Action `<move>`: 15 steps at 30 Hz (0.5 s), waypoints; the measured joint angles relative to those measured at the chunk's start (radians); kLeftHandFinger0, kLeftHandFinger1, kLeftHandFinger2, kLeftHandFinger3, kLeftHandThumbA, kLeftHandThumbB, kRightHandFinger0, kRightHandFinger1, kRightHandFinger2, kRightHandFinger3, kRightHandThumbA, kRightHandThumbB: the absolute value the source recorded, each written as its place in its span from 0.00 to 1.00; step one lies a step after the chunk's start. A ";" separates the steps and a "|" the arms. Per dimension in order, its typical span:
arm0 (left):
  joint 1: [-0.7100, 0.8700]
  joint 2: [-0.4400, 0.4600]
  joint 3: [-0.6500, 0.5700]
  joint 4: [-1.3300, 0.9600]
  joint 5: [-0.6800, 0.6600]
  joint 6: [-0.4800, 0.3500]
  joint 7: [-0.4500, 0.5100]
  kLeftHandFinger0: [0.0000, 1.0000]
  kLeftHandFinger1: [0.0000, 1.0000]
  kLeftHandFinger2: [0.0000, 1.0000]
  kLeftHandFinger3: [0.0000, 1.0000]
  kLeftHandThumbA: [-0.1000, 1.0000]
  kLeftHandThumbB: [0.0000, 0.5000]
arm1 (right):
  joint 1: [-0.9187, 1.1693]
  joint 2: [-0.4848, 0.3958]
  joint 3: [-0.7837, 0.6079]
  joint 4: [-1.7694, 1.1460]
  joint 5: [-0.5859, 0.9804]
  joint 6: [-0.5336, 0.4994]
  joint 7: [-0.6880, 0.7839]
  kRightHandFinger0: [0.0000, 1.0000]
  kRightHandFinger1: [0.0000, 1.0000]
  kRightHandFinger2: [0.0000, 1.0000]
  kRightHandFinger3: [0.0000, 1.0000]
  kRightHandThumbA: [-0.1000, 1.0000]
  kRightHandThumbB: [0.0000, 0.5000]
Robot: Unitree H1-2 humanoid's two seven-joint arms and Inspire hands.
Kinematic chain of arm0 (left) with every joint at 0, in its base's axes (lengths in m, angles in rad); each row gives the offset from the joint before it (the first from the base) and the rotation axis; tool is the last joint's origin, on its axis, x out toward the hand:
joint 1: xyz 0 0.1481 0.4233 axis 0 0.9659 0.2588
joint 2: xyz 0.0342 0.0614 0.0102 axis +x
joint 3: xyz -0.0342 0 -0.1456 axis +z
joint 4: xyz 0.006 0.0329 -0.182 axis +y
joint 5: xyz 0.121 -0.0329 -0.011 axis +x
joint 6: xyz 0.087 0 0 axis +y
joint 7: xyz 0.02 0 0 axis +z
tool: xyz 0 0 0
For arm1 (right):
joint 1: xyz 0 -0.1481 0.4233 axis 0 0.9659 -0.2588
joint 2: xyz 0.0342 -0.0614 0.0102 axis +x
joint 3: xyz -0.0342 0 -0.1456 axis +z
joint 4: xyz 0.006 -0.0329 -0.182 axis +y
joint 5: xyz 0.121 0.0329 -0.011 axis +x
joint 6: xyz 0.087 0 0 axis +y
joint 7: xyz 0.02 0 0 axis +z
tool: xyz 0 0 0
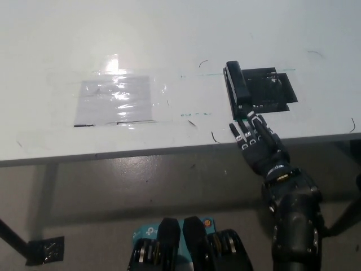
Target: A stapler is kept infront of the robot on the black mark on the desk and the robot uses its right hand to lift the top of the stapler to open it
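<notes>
The white desk (169, 45) holds a stapler (237, 86) just past the fingertips (249, 117), on a black mark (273, 90) (shiny taped sheet (115, 100) lies far off).

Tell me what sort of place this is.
Probably an office or lab test bench: a plain white desk bearing pen marks, a taped-down clear plastic sheet and a black stapler on a black mark, with the robot's black right hand open just before it.
</notes>
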 measured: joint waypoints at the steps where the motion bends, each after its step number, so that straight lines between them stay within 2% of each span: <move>1: 0.000 0.000 0.000 0.000 0.000 0.000 0.000 0.70 0.82 0.98 1.00 0.77 0.39 | -0.008 -0.002 0.000 0.002 0.000 -0.001 0.000 0.73 0.79 0.88 0.99 0.93 0.00; 3: 0.000 0.000 -0.001 0.000 0.000 0.000 0.000 0.70 0.82 0.98 1.00 0.77 0.37 | -0.032 -0.004 -0.002 0.014 0.000 -0.006 -0.001 0.77 0.83 0.89 1.00 0.92 0.00; 4: 0.000 0.000 -0.001 0.000 0.001 0.000 0.000 0.69 0.82 0.98 1.00 0.77 0.39 | -0.039 -0.005 -0.004 0.020 0.000 -0.007 -0.001 0.78 0.83 0.91 1.00 0.91 0.00; 7: 0.005 0.000 -0.001 0.000 0.001 0.000 0.000 0.63 0.77 0.94 1.00 0.75 0.40 | -0.047 -0.005 -0.008 0.024 0.000 -0.009 -0.003 0.75 0.85 0.93 1.00 0.90 0.00; 12: 0.012 0.000 -0.001 -0.001 0.001 0.000 0.000 0.65 0.77 0.94 1.00 0.75 0.39 | -0.068 -0.005 -0.007 0.041 -0.007 -0.012 -0.004 0.74 0.81 0.89 0.98 0.87 0.00; 15: 0.012 0.000 -0.001 -0.001 0.001 0.000 0.000 0.64 0.77 0.93 1.00 0.75 0.40 | -0.083 -0.005 -0.004 0.041 -0.015 -0.018 -0.004 0.78 0.84 0.92 1.00 0.88 0.00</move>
